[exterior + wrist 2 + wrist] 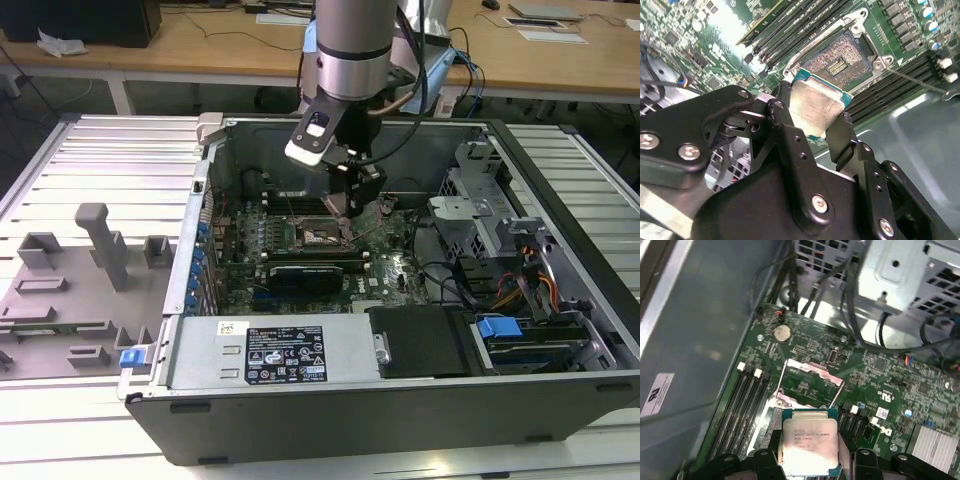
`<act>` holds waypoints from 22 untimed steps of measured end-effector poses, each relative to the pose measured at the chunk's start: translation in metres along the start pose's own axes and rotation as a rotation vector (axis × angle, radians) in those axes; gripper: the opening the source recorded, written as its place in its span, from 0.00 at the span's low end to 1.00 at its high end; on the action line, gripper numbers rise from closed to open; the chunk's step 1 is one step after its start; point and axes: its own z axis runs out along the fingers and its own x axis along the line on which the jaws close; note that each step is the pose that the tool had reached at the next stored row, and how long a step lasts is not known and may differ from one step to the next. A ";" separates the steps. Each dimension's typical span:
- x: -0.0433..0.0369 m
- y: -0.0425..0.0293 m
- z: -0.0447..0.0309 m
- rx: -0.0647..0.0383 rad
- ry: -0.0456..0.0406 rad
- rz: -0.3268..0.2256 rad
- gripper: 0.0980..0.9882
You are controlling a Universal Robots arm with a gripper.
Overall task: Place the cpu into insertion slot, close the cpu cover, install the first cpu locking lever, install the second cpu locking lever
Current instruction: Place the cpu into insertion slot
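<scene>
My gripper [813, 118] is shut on the cpu [817, 107], a flat square chip with a silvery top and a teal edge, pinched between two black fingers [783, 112]. In both wrist views the cpu hangs just above the green motherboard [880, 375], close beside the insertion slot [839, 64], whose dark centre and silver rim lie uncovered. The cpu cover [815, 372], a thin silver frame, stands raised behind the cpu [809, 439]. A thin metal lever rod [915, 82] sticks out beside the slot. In the exterior view the gripper [348, 210] hovers over the slot [322, 236] inside the open computer case.
Long black memory slots [742, 400] run on both sides of the socket. A metal drive cage [470, 195] and cables [520, 285] fill the case on the exterior view's right. A power supply [290, 350] lies at the front, a grey fixture tray [80, 290] outside on the left.
</scene>
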 end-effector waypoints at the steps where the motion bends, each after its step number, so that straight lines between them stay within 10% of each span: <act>1: 0.0000 -0.0001 0.0007 0.000 -0.0022 0.025 0.48; 12: 0.0001 -0.0012 0.0083 -0.005 -0.0234 0.264 0.48; 22: 0.0080 -0.0165 0.0261 -0.006 -0.0298 0.334 0.48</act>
